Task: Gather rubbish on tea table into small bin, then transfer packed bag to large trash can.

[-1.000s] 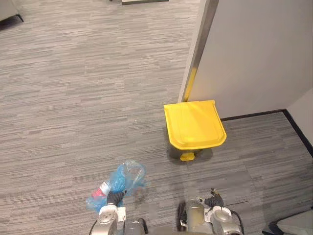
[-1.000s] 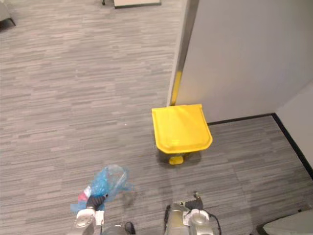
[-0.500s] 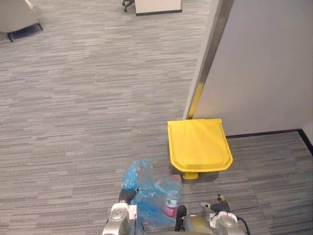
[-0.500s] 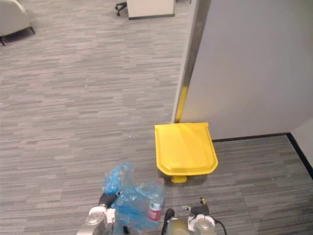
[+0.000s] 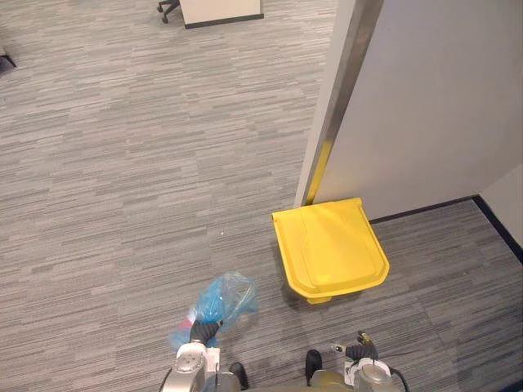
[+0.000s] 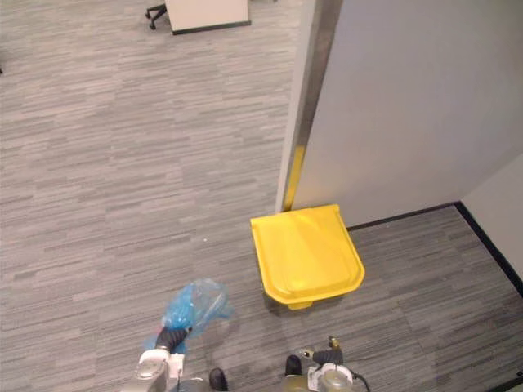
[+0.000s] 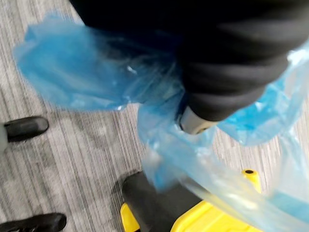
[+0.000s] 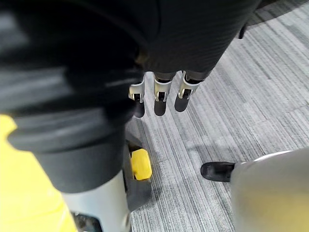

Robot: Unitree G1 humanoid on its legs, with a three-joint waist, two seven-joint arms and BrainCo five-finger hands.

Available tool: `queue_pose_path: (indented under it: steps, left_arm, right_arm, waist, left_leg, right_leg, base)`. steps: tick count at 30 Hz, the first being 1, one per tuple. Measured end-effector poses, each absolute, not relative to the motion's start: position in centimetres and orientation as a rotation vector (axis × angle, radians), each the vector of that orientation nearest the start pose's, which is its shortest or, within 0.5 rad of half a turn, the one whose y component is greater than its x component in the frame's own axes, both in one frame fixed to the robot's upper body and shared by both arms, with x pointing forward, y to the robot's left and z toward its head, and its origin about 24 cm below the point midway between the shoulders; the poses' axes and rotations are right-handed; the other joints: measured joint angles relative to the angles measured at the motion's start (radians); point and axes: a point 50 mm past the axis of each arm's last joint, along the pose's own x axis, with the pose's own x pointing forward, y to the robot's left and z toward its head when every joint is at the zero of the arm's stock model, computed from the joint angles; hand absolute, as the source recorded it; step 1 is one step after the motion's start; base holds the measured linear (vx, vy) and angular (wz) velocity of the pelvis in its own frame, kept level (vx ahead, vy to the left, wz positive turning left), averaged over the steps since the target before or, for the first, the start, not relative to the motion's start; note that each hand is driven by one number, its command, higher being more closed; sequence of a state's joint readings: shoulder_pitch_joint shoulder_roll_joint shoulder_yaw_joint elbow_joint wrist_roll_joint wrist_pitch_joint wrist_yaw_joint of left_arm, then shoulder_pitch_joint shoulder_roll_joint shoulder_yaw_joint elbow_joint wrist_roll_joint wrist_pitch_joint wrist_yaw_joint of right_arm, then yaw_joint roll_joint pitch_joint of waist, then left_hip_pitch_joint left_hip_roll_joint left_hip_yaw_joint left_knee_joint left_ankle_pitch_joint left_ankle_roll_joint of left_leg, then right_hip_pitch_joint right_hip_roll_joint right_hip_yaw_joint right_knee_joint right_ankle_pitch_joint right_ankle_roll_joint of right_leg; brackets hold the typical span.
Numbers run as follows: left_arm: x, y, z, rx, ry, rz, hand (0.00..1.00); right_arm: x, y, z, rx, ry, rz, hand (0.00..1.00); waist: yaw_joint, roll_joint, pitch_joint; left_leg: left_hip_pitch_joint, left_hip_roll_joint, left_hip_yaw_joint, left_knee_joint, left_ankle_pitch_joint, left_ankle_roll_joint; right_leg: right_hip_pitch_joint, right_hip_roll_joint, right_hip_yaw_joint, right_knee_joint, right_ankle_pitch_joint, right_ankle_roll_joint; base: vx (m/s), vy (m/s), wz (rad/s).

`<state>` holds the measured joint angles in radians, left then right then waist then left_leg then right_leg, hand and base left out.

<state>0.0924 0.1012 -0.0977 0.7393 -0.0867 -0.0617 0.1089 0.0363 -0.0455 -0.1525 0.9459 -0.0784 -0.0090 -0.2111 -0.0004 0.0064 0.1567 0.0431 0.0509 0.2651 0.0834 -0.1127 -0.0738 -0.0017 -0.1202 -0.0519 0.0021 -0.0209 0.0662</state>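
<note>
Now the left hand [image 5: 201, 331], fingers clenched on the bag [image 5: 224, 297], hangs near the shut can [image 5: 331, 249]; the right hand [image 8: 161, 96] has slack fingers; the can probably needs opening next.

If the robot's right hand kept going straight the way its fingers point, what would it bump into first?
Probably the grey carpet floor: the right hand hangs with straight fingers aimed down at it. The yellow trash can's pedal lies just beside that line, though depth is unclear.
</note>
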Motion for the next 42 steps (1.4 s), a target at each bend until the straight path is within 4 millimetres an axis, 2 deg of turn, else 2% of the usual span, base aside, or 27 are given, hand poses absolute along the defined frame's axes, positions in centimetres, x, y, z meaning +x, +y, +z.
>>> queue_pose_path:
  steps: [3,4,5,7,8,9,10,12,13,14,15,16,17,18,19,21,22,27,28,31,35,39,42]
  left_arm:
    - [15.5,17.2,-12.3,0.071,0.769,0.097,1.00]
    - [15.6,17.1,-12.3,0.066,0.767,0.096,1.00]
    - [15.6,17.1,-12.3,0.066,0.767,0.096,1.00]
    - [15.7,17.3,-12.3,0.070,0.765,0.102,1.00]
    - [15.9,17.6,-12.2,0.078,0.760,0.104,1.00]
    - [15.8,17.9,-12.2,0.085,0.764,0.110,1.00]
    - [15.8,18.2,-12.2,0.092,0.768,0.114,1.00]
    - [15.7,18.5,-12.3,0.094,0.772,0.118,1.00]
    - [15.8,18.4,-12.2,0.092,0.769,0.119,1.00]
    - [15.8,18.4,-12.2,0.092,0.770,0.120,1.00]
    - [15.7,18.4,-12.3,0.092,0.771,0.120,1.00]
    - [16.3,17.4,-12.2,0.067,0.760,0.108,1.00]
    - [16.6,16.9,-12.1,0.056,0.752,0.101,1.00]
    - [17.3,16.2,-11.8,0.039,0.732,0.090,1.00]
    - [18.1,15.9,-11.4,0.034,0.707,0.082,1.00]
    - [18.6,16.0,-11.1,0.040,0.687,0.082,1.00]
    - [18.7,16.4,-11.0,0.045,0.678,0.090,1.00]
    - [18.8,16.7,-10.9,0.036,0.677,0.119,1.00]
    - [19.2,16.7,-10.7,0.032,0.663,0.119,1.00]
    - [20.4,16.4,-9.6,0.028,0.599,0.110,1.00]
    - [21.4,16.4,-8.5,0.031,0.538,0.103,1.00]
    - [21.8,16.3,-8.1,0.033,0.520,0.095,1.00]
    - [22.2,16.2,-7.9,0.048,0.510,0.073,1.00]
  right_arm:
    - [13.0,-20.4,-14.6,-0.156,0.978,-0.330,0.00]
    - [13.1,-20.6,-14.5,-0.162,0.975,-0.333,0.00]
    - [13.1,-20.6,-14.5,-0.162,0.974,-0.333,0.00]
    - [13.6,-20.7,-14.3,-0.162,0.962,-0.330,0.00]
    - [14.3,-20.5,-14.1,-0.160,0.945,-0.322,0.00]
    - [14.4,-20.4,-14.1,-0.158,0.941,-0.320,0.00]
    - [14.9,-20.3,-13.9,-0.155,0.924,-0.319,0.00]
    - [15.5,-20.2,-13.7,-0.153,0.910,-0.316,0.00]
    - [15.8,-20.0,-13.6,-0.151,0.903,-0.314,0.00]
    - [16.0,-19.9,-13.5,-0.152,0.898,-0.310,0.00]
    - [15.9,-19.7,-13.6,-0.153,0.901,-0.308,0.00]
    - [16.2,-19.8,-13.4,-0.156,0.892,-0.311,0.00]
    - [16.5,-20.0,-13.3,-0.161,0.884,-0.313,0.00]
    - [17.2,-20.5,-12.7,-0.169,0.847,-0.319,0.00]
    - [17.6,-20.7,-12.4,-0.174,0.834,-0.321,0.00]
    - [17.6,-20.8,-12.4,-0.177,0.833,-0.323,0.00]
    - [17.5,-20.8,-12.4,-0.176,0.835,-0.322,0.00]
    - [18.0,-20.1,-12.1,-0.164,0.810,-0.309,0.00]
    - [18.3,-19.7,-11.8,-0.155,0.791,-0.303,0.00]
    - [18.7,-19.0,-11.6,-0.170,0.770,-0.268,0.00]
    - [20.0,-17.8,-10.9,-0.210,0.722,-0.193,0.00]
    - [22.5,-16.3,-9.4,-0.286,0.638,-0.097,0.00]
    - [25.5,-15.5,-7.3,-0.394,0.532,-0.015,0.00]
  waist:
    - [0.000,0.012,-0.004]
    - [-0.005,0.012,-0.002]
    - [-0.005,0.013,-0.001]
    - [-0.016,0.013,0.010]
    - [-0.016,0.014,0.033]
    - [-0.016,0.004,0.042]
    - [-0.015,-0.004,0.050]
    - [-0.017,-0.022,0.067]
    - [-0.015,-0.043,0.097]
    - [-0.014,-0.052,0.103]
    - [-0.014,-0.070,0.110]
    - [-0.005,-0.055,0.121]
    - [-0.002,-0.036,0.128]
    - [-0.009,-0.011,0.150]
    - [-0.012,-0.001,0.160]
    - [-0.015,-0.002,0.161]
    - [-0.012,-0.011,0.165]
    - [0.011,-0.005,0.164]
    - [0.012,-0.004,0.164]
    - [0.011,-0.002,0.162]
    - [0.024,-0.002,0.161]
    - [0.051,-0.009,0.156]
    - [0.059,-0.013,0.157]
  left_leg:
    - [0.006,0.003,0.001,0.003,-0.017,0.026]
    - [0.017,0.003,0.001,0.002,-0.033,0.036]
    - [0.021,0.004,0.002,0.000,-0.035,0.035]
    - [0.060,0.011,-0.002,-0.019,-0.056,0.044]
    - [0.082,0.010,-0.001,-0.016,-0.075,0.060]
    - [0.087,0.014,0.001,-0.003,-0.094,0.067]
    - [0.087,0.019,0.007,0.013,-0.107,0.064]
    - [0.095,0.023,0.017,0.035,-0.121,0.058]
    - [0.100,0.023,0.026,0.085,-0.143,0.034]
    - [0.101,0.023,0.030,0.114,-0.164,0.025]
    - [0.101,0.019,0.028,0.171,-0.210,0.006]
    - [0.100,0.037,0.028,0.224,-0.251,-0.019]
    - [0.097,0.051,0.027,0.231,-0.256,-0.022]
    - [0.096,0.064,0.020,0.226,-0.268,-0.011]
    - [0.097,0.071,-0.002,0.219,-0.282,-0.007]
    - [0.100,0.088,-0.040,0.217,-0.293,-0.010]
    - [0.101,0.100,-0.070,0.218,-0.300,-0.022]
    - [0.048,0.149,-0.087,0.220,-0.288,-0.043]
    - [0.021,0.148,-0.085,0.237,-0.272,-0.056]
    - [-0.011,0.142,-0.085,0.258,-0.252,-0.063]
    - [-0.062,0.129,-0.098,0.277,-0.233,-0.063]
    - [-0.095,0.120,-0.115,0.264,-0.225,-0.071]
    - [-0.128,0.110,-0.124,0.266,-0.199,-0.057]
  right_leg:
    - [-0.047,0.005,0.025,0.082,-0.018,-0.005]
    - [-0.103,0.004,0.036,0.196,-0.049,-0.002]
    - [-0.110,0.003,0.034,0.214,-0.053,-0.002]
    - [-0.168,-0.008,0.005,0.367,-0.062,0.012]
    - [-0.215,-0.022,-0.032,0.420,-0.116,0.031]
    - [-0.243,-0.023,-0.058,0.400,-0.113,0.035]
    - [-0.284,-0.021,-0.082,0.326,-0.068,0.050]
    - [-0.313,-0.025,-0.121,0.166,0.017,0.051]
    - [-0.325,-0.037,-0.159,0.129,0.014,0.050]
    - [-0.333,-0.039,-0.169,0.129,0.008,0.048]
    - [-0.326,-0.043,-0.187,0.130,-0.034,0.058]
    - [-0.324,-0.031,-0.198,0.144,-0.015,0.033]
    - [-0.324,-0.020,-0.199,0.149,-0.015,0.032]
    - [-0.325,-0.007,-0.207,0.157,-0.015,0.032]
    - [-0.334,0.002,-0.205,0.182,-0.014,0.032]
    - [-0.343,0.021,-0.188,0.232,-0.020,0.021]
    - [-0.356,0.031,-0.179,0.283,-0.038,-0.008]
    - [-0.396,0.054,-0.224,0.295,-0.057,-0.029]
    - [-0.412,0.039,-0.233,0.310,-0.061,-0.034]
    - [-0.419,0.006,-0.265,0.330,-0.072,-0.038]
    - [-0.427,-0.030,-0.296,0.323,-0.074,-0.037]
    - [-0.452,-0.042,-0.304,0.319,-0.068,-0.038]
    - [-0.462,-0.053,-0.311,0.301,-0.047,-0.031]
  base:
    - [-0.01,0.020,-0.31]
    - [-0.03,0.042,-0.28]
    - [-0.05,0.040,-0.22]
    - [-0.07,0.034,-0.18]
    - [-0.09,0.048,-0.28]
    - [-0.09,0.058,-0.27]
    - [-0.04,0.040,-0.15]
    - [0.07,-0.040,-0.02]
    - [0.14,-0.120,-0.03]
    - [0.19,-0.194,-0.01]
    - [0.23,-0.182,-0.15]
    - [0.25,-0.172,-0.15]
    - [0.23,-0.143,-0.09]
    - [0.17,-0.119,0.12]
    - [0.15,-0.119,0.22]
    - [0.12,-0.129,0.41]
    - [0.12,-0.143,0.47]
    - [0.11,-0.084,0.21]
    - [0.06,0.001,0.28]
    - [0.04,0.027,0.38]
    - [0.01,0.035,0.38]
    - [-0.01,-0.008,0.16]
    - [-0.04,-0.046,0.17]
